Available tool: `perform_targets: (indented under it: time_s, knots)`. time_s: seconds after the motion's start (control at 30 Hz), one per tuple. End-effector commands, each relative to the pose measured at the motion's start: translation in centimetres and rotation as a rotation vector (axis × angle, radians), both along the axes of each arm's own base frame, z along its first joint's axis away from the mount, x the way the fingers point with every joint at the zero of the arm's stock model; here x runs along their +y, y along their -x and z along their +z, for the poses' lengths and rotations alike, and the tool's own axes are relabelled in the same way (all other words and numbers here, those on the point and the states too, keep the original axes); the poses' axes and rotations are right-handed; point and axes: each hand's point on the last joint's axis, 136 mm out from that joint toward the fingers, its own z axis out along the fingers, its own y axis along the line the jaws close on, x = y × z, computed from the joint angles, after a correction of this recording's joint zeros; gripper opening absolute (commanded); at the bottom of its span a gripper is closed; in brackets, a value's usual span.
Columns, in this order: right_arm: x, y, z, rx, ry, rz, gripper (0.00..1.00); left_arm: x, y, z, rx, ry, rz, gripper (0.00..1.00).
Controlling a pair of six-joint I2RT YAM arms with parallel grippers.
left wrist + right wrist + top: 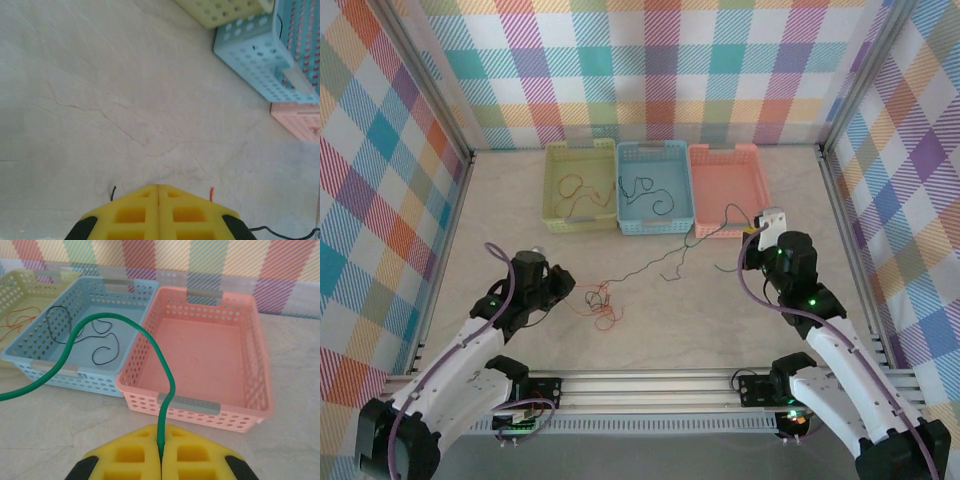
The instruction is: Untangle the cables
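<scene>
- Right gripper [161,432] is clamped on the green cable [163,417], just short of the pink basket [225,417]. If the cable's far end is snagged, pulling could drag the clump [603,305] along.
- Left gripper [158,189] is closed beside the clump. Whether it pins any wire is unclear, so the clump may slide.

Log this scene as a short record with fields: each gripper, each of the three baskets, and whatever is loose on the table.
left gripper: shut, low over the table; a black tip and an orange tip show beside its fingers
right gripper: shut on green cable, in front of the pink basket
yellow basket: orange cable inside
blue basket: black cable inside
pink basket: no cable lying in it
loose on table: clump of thin orange and black wires, next to the left gripper
</scene>
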Motion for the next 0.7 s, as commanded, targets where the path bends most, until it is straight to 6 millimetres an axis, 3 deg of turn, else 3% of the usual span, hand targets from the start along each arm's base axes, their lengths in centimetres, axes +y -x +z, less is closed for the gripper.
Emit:
perform_targets:
  time_s: [0.0, 0.23, 0.3, 0.37, 0.57, 0.6, 0.67]
  knots:
    - [-3.2, -1.6, 0.7, -0.008, -0.019, -0.146, 0.0, 2.7, 0.3, 0.1, -0.011, -0.064, 0.097, 0.0]
    - [-9.6, -3.8, -4.2, 0.163, -0.223, -0.344, 0.0, 5.9, 1.3, 1.2, -0.053, -0.042, 0.216, 0.0]
    - [-10.5, -3.9, -4.8, 0.177, -0.276, -0.367, 0.0, 6.1, 1.4, 1.2, -0.06, -0.028, 0.223, 0.0]
    - [-9.6, -4.2, -4.4, 0.157, -0.314, -0.308, 0.0, 5.5, 1.1, 1.1, -0.064, -0.002, 0.199, 0.0]
    - [-4.3, -3.8, -2.1, 0.128, -0.441, -0.018, 0.0, 0.6, -0.6, 2.5, -0.12, 0.17, -0.019, 0.0]
    - [-3.2, -3.5, -1.6, 0.122, -0.459, 0.036, 0.0, -0.1, -0.6, 2.6, -0.114, 0.172, -0.055, 0.03]
    - [-1.4, -3.0, -1.0, 0.114, -0.472, 0.115, 0.0, -1.3, -0.5, 2.8, -0.111, 0.16, -0.117, 0.2]
